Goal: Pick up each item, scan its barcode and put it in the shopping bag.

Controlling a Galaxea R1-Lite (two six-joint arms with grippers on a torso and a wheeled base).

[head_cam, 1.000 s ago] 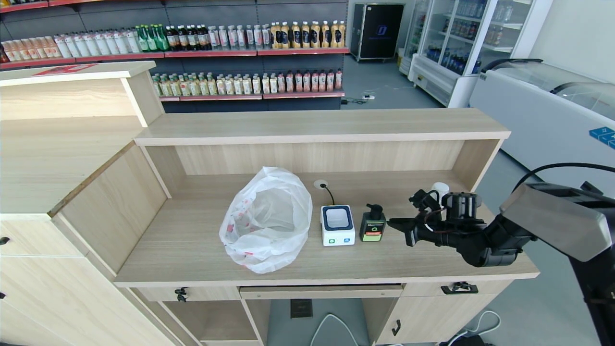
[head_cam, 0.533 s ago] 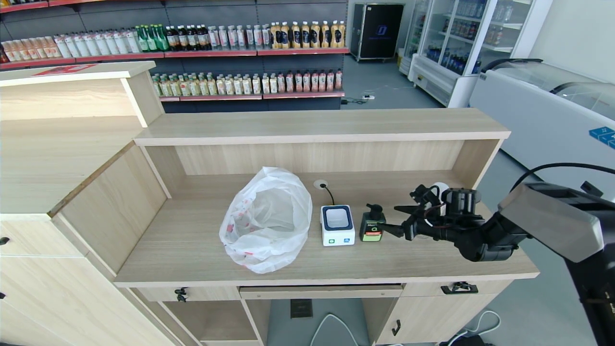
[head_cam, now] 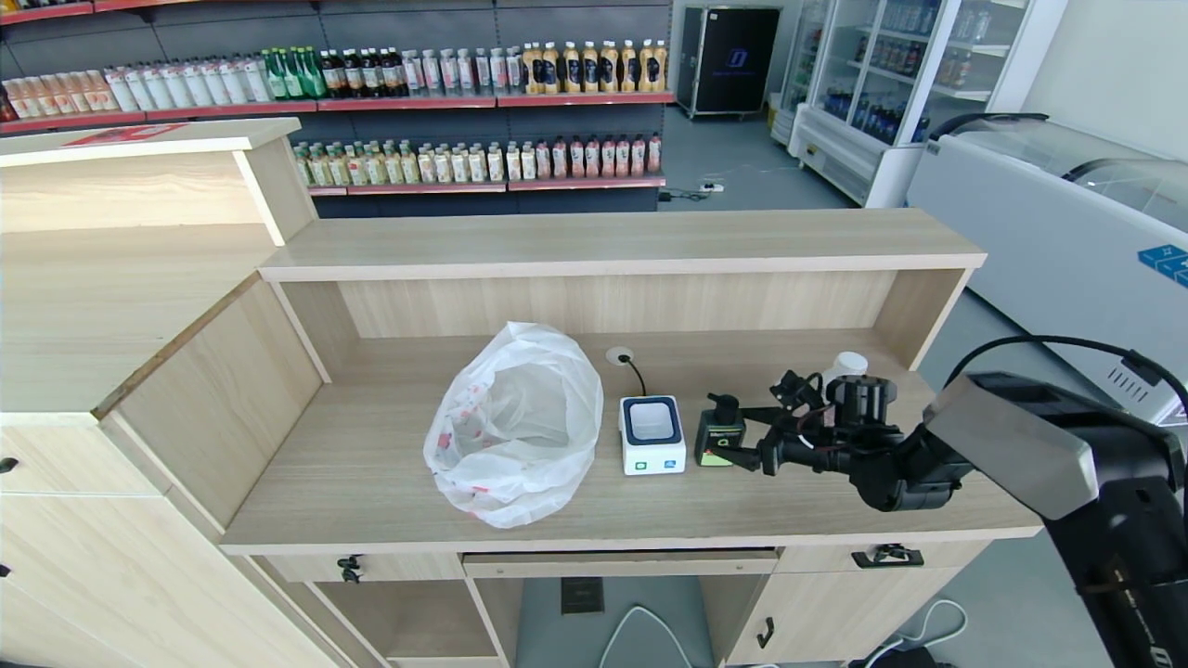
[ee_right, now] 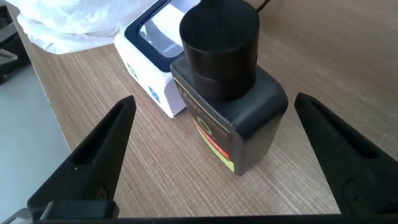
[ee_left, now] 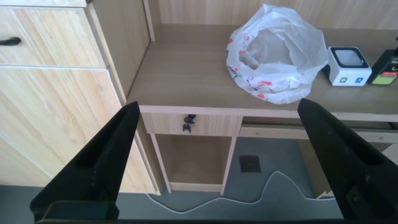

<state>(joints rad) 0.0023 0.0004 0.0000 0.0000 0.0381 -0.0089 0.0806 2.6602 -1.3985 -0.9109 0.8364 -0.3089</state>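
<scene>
Since the earlier frames the right gripper [head_cam: 733, 434] has been advanced leftwards across the light wooden counter [head_cam: 371, 482], and its wide-open fingers now flank the pump bottle without touching it.

Left gripper [ee_left: 217, 106]: spread wide, nothing held, hanging off the counter front.

Crumpled white plastic shopping bag [head_cam: 513, 427]: mouth open, lying left of centre.

Small white box scanner with a dark-framed window [head_cam: 652, 434]: just beside the bag.

Squat black pump bottle with a green-and-red label [ee_right: 233, 118]: upright, close beside the scanner's right side.

Handling, judged: a rigid plastic body is expected, moderately heavy if full, with smooth sides that may slip. Hold is best taken across the flat body below the shoulder, not on the pump head. The barcode's position cannot be told, so the label face should be left uncovered.
</scene>
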